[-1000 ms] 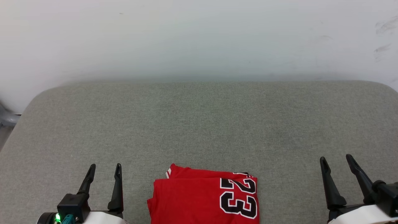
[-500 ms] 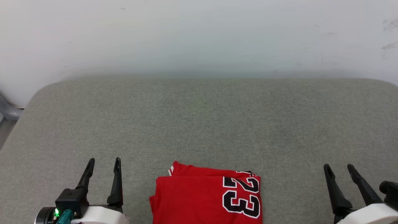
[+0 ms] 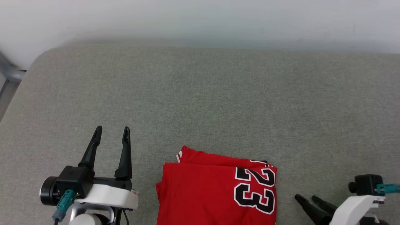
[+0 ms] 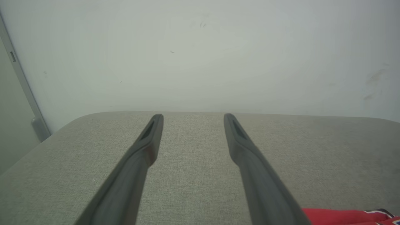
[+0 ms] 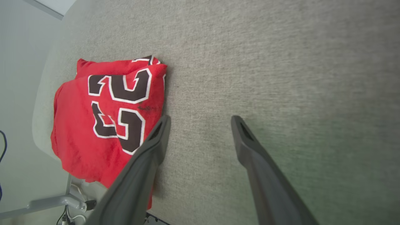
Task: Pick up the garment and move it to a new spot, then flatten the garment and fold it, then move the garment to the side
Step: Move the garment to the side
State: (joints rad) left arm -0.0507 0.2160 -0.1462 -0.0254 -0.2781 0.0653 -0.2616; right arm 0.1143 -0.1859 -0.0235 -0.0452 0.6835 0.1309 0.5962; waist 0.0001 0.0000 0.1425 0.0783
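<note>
Your garment [image 3: 215, 190] is down flat on the grey padded surface [image 3: 200, 93], folded into a compact red block at the near edge, roughly centre of the head view, w/ its bottom cut off by the frame. The black, white-outlined 23 faces up on its right half, and a second layer w/ a bit of white trim peeks out along the far side.

Just right of it you've got the right gripper [image 3: 305, 197], low in the frame, fingers angled toward the jersey's right edge but apart from it. In the right wrist view the jaws stand well apart w/ only grey fabric between them; one finger's tip overlaps the jersey's edge in the picture (contact or not, can't tell from this angle).

On the other side, the left gripper [image 3: 112, 128] sits beside the garment w/ a clear gap, fingers pointing away toward the pale wall [image 3: 200, 18]. Jaws spread there too, nothing held; its wrist view catches a sliver of red at the lower right corner.

A grey metal bar [image 3: 9, 73] shows past the surface's far left corner.
</note>
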